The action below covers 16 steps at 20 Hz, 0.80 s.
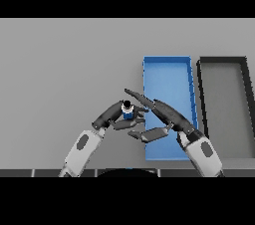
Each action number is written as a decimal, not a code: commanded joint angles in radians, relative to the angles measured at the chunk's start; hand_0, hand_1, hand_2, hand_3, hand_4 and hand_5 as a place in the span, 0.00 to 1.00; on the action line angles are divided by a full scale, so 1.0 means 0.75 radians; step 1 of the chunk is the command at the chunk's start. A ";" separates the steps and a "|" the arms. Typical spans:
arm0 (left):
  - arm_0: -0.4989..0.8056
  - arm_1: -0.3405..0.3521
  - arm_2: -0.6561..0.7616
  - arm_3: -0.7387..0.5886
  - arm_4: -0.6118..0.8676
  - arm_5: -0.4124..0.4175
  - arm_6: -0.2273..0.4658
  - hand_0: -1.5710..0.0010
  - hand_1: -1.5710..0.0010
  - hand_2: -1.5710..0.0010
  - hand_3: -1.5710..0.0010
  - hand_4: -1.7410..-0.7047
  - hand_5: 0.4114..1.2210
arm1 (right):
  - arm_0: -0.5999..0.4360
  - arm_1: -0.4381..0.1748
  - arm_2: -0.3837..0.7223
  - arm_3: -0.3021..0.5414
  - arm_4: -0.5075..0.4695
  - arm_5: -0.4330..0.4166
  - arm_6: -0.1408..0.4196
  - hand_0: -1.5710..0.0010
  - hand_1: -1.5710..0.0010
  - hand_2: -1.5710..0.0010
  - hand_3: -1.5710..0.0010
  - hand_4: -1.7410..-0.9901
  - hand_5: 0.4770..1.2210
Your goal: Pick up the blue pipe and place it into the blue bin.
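The blue pipe [128, 111] is a short blue piece with a dark end. It stands upright just left of the blue bin [168, 72], near the bin's left wall. My left hand [112, 115] comes in from the lower left, its fingers and thumb curled round the pipe. My right hand [167, 114] reaches from the lower right across the bin's near left part. Its straight fingers point up-left past the pipe's far side and its thumb is spread below. The pipe's lower part is hidden by fingers.
A dark grey bin [224, 69] stands right of the blue bin, the two almost touching. Bare grey table [64, 64] stretches to the left and behind.
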 commanded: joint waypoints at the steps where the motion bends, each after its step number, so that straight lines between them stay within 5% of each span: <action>1: 0.009 -0.001 0.006 0.004 0.013 -0.019 -0.014 0.00 0.00 0.00 0.00 0.27 1.00 | -0.043 -0.004 0.001 0.023 -0.007 0.012 0.025 1.00 1.00 0.97 1.00 0.67 0.10; 9: 0.018 -0.029 0.035 -0.007 -0.036 -0.049 0.046 0.00 0.00 0.00 0.00 0.27 1.00 | -0.269 0.074 0.052 0.195 -0.018 0.065 0.132 0.96 0.93 0.89 0.97 0.72 0.03; 11: 0.008 -0.034 0.056 0.018 -0.034 -0.062 0.014 0.00 0.00 0.00 0.00 0.22 1.00 | -0.311 0.099 0.063 0.250 0.008 0.075 0.118 0.79 0.77 0.76 0.85 0.62 0.01; 13: 0.022 -0.034 0.036 -0.007 -0.048 -0.068 0.061 0.00 0.00 0.00 0.00 0.14 1.00 | -0.339 0.121 0.065 0.273 0.000 0.084 0.111 0.55 0.55 0.53 0.62 0.45 0.03; 16: 0.048 -0.037 0.040 -0.016 -0.058 -0.066 0.072 0.00 0.00 0.00 0.04 0.08 1.00 | -0.329 0.149 0.077 0.286 -0.013 0.074 0.116 0.28 0.28 0.27 0.39 0.25 0.16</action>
